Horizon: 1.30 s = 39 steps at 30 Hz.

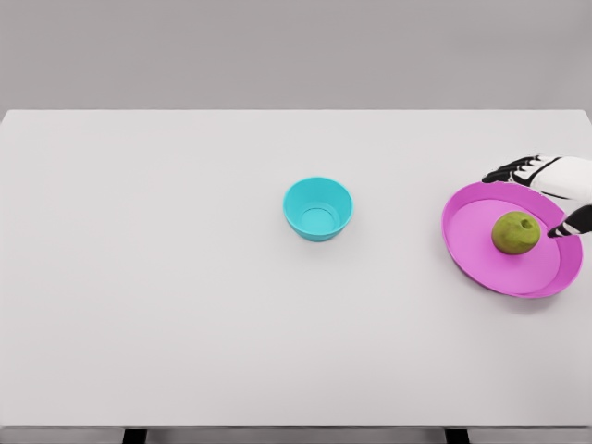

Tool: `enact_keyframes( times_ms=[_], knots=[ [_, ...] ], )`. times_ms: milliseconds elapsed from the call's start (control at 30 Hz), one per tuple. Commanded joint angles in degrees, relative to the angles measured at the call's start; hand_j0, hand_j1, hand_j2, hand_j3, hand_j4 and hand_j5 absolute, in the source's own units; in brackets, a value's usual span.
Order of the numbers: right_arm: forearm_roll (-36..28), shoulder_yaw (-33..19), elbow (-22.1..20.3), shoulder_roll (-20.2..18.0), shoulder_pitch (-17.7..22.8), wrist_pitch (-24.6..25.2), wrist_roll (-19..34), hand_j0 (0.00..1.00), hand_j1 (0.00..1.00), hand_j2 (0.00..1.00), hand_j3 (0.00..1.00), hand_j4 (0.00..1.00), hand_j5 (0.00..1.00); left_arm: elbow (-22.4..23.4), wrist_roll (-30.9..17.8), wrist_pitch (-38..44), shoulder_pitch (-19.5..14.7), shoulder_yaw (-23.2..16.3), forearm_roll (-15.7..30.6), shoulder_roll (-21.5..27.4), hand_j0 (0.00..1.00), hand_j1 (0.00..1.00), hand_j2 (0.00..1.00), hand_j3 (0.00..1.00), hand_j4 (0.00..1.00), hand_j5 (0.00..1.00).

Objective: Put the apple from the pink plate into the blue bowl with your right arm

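A green apple [515, 232] lies in the pink plate [481, 259] at the table's right side. My right hand [532, 199] reaches in from the right edge over the plate's far rim. Its fingers [514, 170] are spread above the rim and the thumb [566, 227] points at the apple from the right, a small gap away. It holds nothing. The blue bowl [318, 209] stands upright near the table's middle, with nothing in it, well to the left of the plate. The left arm is out of view.
The white table [148, 277] spans the whole view, its far edge along the top and its front edge near the bottom. The plate lies close to the table's right edge.
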Motion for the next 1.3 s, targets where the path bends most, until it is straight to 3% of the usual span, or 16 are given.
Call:
enact_keyframes(
  times_ms=[0,167,633,1000,1100,1267],
  knots=[
    [-0.16,3.65,2.71,0.92,0.0,0.12,0.03,1.0,1.0,1.0,1.0,1.0,1.0,0.0,-0.01,0.0,0.09,0.01,-0.01,0.0,1.0,1.0,1.0,1.0,1.0,1.0],
    [-0.16,3.65,2.89,0.75,-0.09,0.12,0.03,1.0,1.0,1.0,1.0,1.0,1.0,0.0,-0.01,0.0,0.09,0.01,-0.01,0.0,1.0,1.0,1.0,1.0,1.0,1.0],
    [0.89,5.58,9.04,3.82,-1.93,0.12,0.03,1.0,1.0,1.0,1.0,1.0,1.0,0.0,-0.01,0.0,0.0,0.01,-0.01,0.0,1.0,1.0,1.0,1.0,1.0,1.0],
    [0.98,6.64,9.22,3.82,-1.93,0.12,0.03,1.0,1.0,1.0,1.0,1.0,1.0,0.0,-0.01,0.0,0.0,0.01,-0.01,0.0,1.0,1.0,1.0,1.0,1.0,1.0],
    [0.98,6.72,9.13,3.82,-1.93,0.12,0.03,0.6,0.6,0.6,0.6,0.6,0.6,0.0,-0.01,0.0,0.0,0.01,-0.01,0.0,1.0,1.0,1.0,1.0,1.0,1.0],
    [0.98,6.81,9.13,3.82,-1.93,0.12,0.03,0.45,0.45,0.45,0.45,0.45,0.45,0.0,-0.01,0.0,0.0,0.01,-0.01,0.0,1.0,1.0,1.0,1.0,1.0,1.0]
  ],
)
